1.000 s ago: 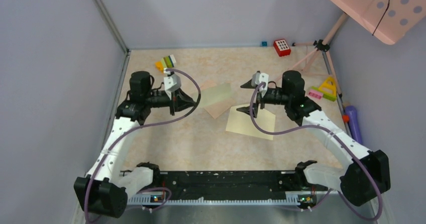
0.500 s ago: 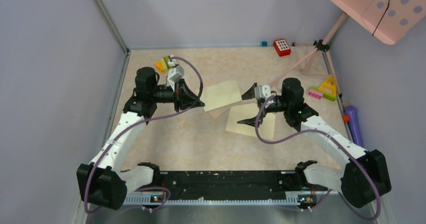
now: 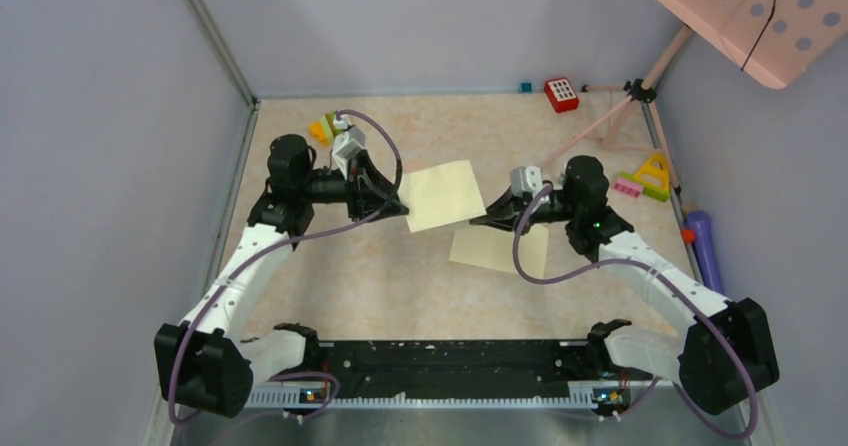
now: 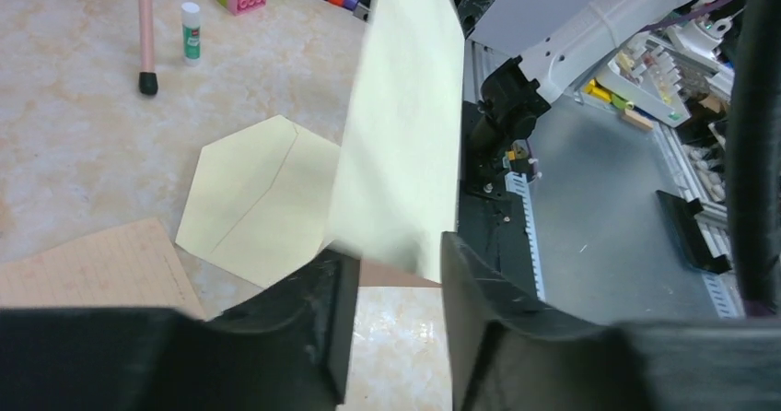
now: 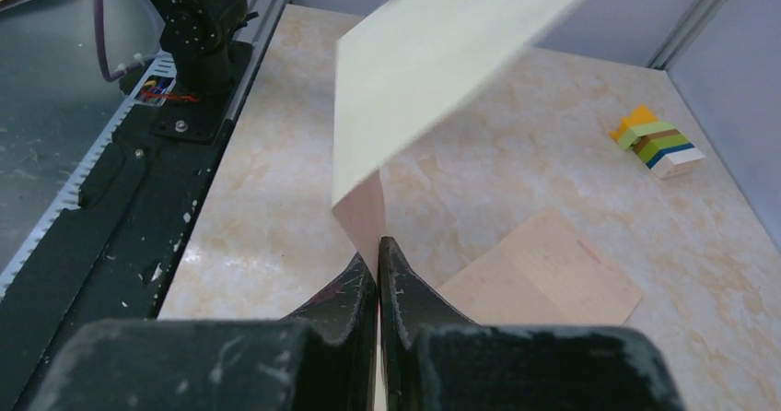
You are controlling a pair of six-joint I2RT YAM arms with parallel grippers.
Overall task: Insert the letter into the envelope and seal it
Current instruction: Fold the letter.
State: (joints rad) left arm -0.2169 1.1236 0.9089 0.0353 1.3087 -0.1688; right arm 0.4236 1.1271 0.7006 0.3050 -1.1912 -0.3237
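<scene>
Your right gripper [image 5: 378,250] is clamped on the pale sheet [image 3: 440,194] (prob. the letter) w/ left gripper [image 4: 398,254] slightly parted round its edge, so steady it before aiming at the envelope [image 4: 249,199] lying flat just past the left fingertips.

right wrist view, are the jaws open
No, the right gripper has its jaws pressed together, pinching the lower edge of the lifted sheet.

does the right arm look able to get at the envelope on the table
Probably within reach: the envelope lies flat on the table close to the right gripper. But that gripper is shut on the raised pale sheet, so it likely can't grab yet.
</scene>
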